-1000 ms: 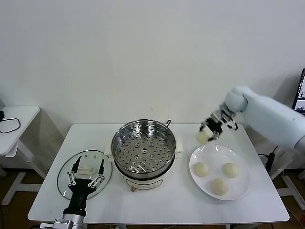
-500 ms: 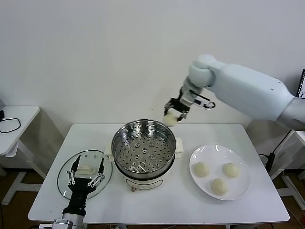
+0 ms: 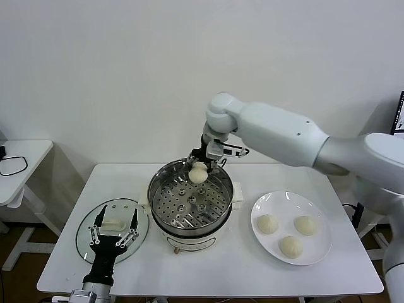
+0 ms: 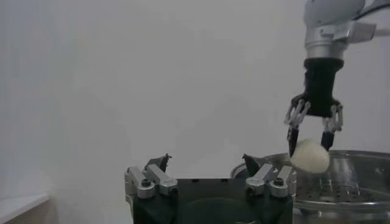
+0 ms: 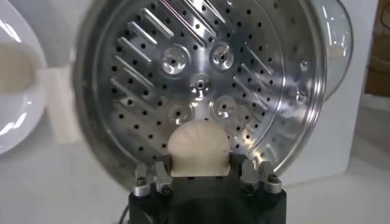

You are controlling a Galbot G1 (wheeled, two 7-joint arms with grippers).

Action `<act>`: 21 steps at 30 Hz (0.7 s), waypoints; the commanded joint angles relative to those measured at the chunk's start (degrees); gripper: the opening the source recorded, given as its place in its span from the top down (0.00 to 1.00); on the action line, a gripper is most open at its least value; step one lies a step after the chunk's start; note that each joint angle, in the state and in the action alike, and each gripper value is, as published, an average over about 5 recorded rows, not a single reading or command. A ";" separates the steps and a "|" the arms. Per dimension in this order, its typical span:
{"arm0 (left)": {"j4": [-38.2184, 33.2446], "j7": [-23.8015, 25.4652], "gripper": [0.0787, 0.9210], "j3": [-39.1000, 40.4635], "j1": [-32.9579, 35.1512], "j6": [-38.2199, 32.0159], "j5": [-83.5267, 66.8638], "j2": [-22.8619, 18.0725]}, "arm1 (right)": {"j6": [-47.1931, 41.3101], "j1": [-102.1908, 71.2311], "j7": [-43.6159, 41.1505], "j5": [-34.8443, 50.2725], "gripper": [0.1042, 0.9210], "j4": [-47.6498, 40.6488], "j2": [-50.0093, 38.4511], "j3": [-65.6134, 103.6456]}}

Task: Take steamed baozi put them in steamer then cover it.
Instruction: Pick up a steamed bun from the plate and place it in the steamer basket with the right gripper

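Note:
My right gripper (image 3: 199, 170) is shut on a cream-white baozi (image 3: 198, 173) and holds it above the far rim of the steamer (image 3: 190, 201). In the right wrist view the baozi (image 5: 198, 148) sits between the fingers over the perforated tray (image 5: 201, 79), which holds nothing. Three more baozi (image 3: 267, 223) (image 3: 305, 225) (image 3: 290, 246) lie on the white plate (image 3: 319, 209) at the right. The glass cover (image 3: 112, 225) lies flat on the table left of the steamer. My left gripper (image 3: 113, 228) is open and points forward, well above the cover.
The white table (image 3: 208, 271) carries everything. A side table (image 3: 19, 164) with a black cable stands at far left. In the left wrist view the right gripper (image 4: 312, 141) with its baozi (image 4: 309, 157) hangs over the steamer rim (image 4: 341, 182).
The right arm has swung from above the plate's far edge leftward to over the steamer's far rim, carrying the baozi. The left gripper has stayed still.

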 commanded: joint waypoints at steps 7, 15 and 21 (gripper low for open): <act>0.22 -0.01 0.12 -0.28 0.09 -0.38 0.01 -0.05 | 2.52 -4.23 1.90 -6.44 0.33 -6.30 5.72 0.91; 0.17 -0.53 0.12 -0.31 0.08 0.39 0.10 0.01 | 1.73 -4.29 2.15 -6.10 0.18 -6.17 5.25 0.93; 0.06 -0.56 0.12 -0.42 0.01 0.43 0.10 0.03 | -1.83 -0.83 -1.97 1.47 0.12 -0.57 0.15 2.11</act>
